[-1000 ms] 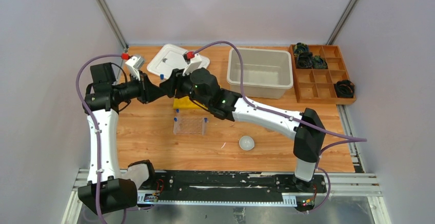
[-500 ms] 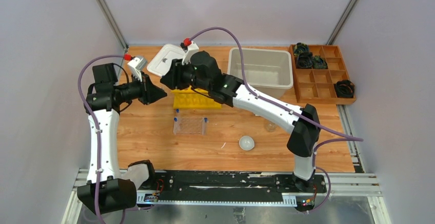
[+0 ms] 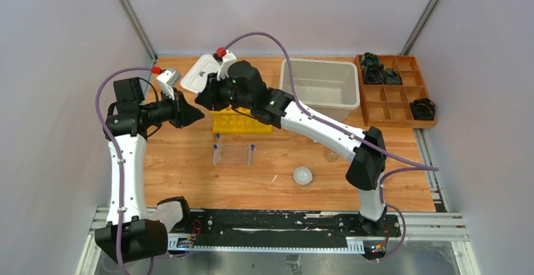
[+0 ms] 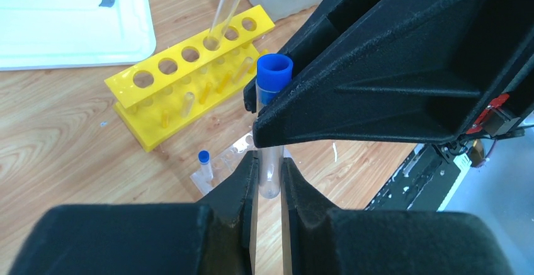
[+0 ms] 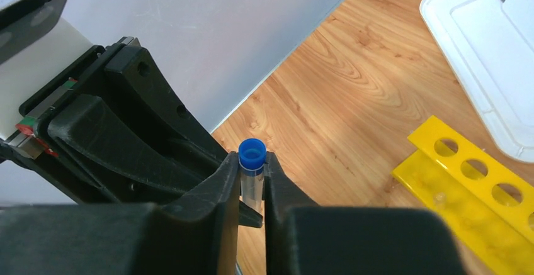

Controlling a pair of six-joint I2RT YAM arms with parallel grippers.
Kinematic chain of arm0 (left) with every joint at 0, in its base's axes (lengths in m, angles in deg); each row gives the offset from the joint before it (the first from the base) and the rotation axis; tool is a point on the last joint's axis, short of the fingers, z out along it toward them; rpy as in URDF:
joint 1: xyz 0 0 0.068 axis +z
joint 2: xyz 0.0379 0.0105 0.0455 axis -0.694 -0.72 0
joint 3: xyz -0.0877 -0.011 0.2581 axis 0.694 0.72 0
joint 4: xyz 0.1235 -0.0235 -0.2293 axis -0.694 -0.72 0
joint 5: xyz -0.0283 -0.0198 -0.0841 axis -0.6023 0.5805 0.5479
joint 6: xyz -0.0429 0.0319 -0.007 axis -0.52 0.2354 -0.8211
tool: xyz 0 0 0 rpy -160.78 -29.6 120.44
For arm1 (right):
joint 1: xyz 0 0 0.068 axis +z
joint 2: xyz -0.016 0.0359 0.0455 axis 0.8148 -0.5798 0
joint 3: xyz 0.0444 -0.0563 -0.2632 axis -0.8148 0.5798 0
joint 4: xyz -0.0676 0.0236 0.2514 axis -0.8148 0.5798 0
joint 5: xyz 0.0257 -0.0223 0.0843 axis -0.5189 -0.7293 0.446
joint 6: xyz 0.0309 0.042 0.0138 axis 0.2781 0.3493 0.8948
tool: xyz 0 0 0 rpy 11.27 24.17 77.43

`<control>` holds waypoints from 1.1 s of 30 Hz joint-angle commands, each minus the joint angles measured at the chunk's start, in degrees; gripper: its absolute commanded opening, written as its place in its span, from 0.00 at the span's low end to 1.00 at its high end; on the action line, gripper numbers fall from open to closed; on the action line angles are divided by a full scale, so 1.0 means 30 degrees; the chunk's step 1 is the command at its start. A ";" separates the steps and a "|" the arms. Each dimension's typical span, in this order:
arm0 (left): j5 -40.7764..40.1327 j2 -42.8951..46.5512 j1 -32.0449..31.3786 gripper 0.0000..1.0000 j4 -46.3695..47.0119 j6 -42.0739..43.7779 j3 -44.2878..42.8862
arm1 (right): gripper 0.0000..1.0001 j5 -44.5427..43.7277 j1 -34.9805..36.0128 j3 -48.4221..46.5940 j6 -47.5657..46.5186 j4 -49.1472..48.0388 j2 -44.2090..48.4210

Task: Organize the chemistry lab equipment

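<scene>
Left claw (image 4: 269,163), right claw (image 5: 252,169) pinch clear blue-capped tube (image 4: 274,78).

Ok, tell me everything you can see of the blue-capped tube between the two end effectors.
The blue-capped tube is a small, clear, plastic-looking cylinder with a rounded bottom and a recessed blue cap, and it looks empty. It is held in the air above the wooden table. The left end effector is clamped on its lower end, and the right end effector just under the cap. Nothing else touches it.
</scene>
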 commanded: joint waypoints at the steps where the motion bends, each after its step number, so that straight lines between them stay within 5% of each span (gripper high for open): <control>1: 0.0265 0.0391 -0.0142 0.00 -0.0033 0.0174 0.0113 | 0.10 -0.0472 -0.0089 -0.0553 -0.1071 0.0526 -0.0113; 3: 0.0190 0.0391 -0.0138 0.03 -0.0033 0.0137 0.0124 | 0.01 -0.0622 -0.0071 -0.0189 -0.1380 0.0524 0.0070; 6: -0.0346 0.0300 -0.0138 0.42 -0.0033 -0.0150 -0.0007 | 0.00 -0.1252 -0.0103 0.0653 -0.2080 0.0535 0.0630; 8: -0.0737 0.0333 -0.0120 0.78 -0.0033 -0.0260 -0.0143 | 0.00 -0.1916 -0.0100 0.1732 -0.2656 0.0464 0.1286; 10: -0.1132 0.0434 -0.0124 0.98 -0.0033 -0.0294 -0.0237 | 0.00 -0.2738 -0.0095 0.3238 -0.3377 0.0094 0.2160; 21: -0.2714 0.0344 -0.0119 1.00 -0.0051 -0.0724 -0.0785 | 0.00 -0.3713 -0.0099 1.4405 -0.6109 -0.6973 0.6065; 33: -0.2985 0.0280 -0.0128 1.00 -0.0033 -0.0761 -0.0789 | 0.00 -0.1485 0.0188 1.6259 -0.8450 -1.3945 0.2709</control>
